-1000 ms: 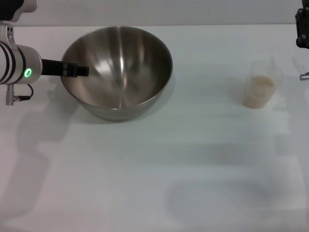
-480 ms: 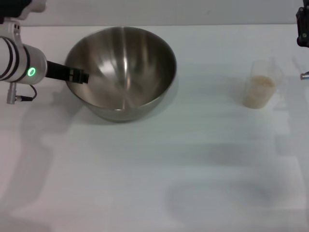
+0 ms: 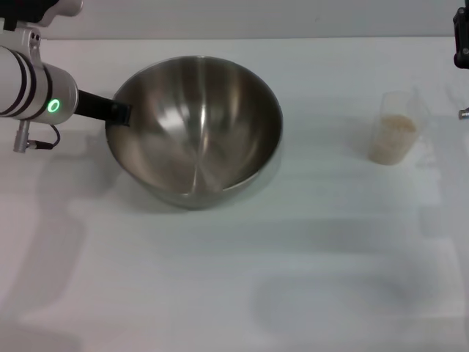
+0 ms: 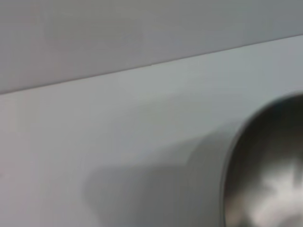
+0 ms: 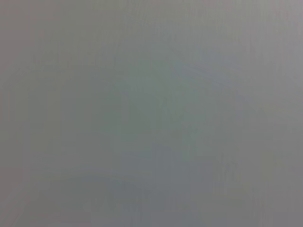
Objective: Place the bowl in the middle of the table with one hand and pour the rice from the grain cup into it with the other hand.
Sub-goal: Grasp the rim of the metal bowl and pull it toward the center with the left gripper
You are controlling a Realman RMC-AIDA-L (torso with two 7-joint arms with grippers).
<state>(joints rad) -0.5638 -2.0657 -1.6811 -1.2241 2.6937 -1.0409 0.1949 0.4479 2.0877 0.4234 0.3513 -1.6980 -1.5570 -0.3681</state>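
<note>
At the bowl's [image 3: 196, 132] left rim, left claw [image 3: 121, 114] clamps it.

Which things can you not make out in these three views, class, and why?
- Left hand, head view: fingers hidden at the bowl rim, grip unclear.
- Right hand, head view: cut off by the edge.
- Bowl, left wrist view: blurred, cut off.
- Right wrist view: only blank grey.

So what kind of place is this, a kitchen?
Probably a robot test bench, not a real kitchen: a bare white table holds only a steel bowl gripped at its rim by the left tool, and a small cup of rice.
</note>
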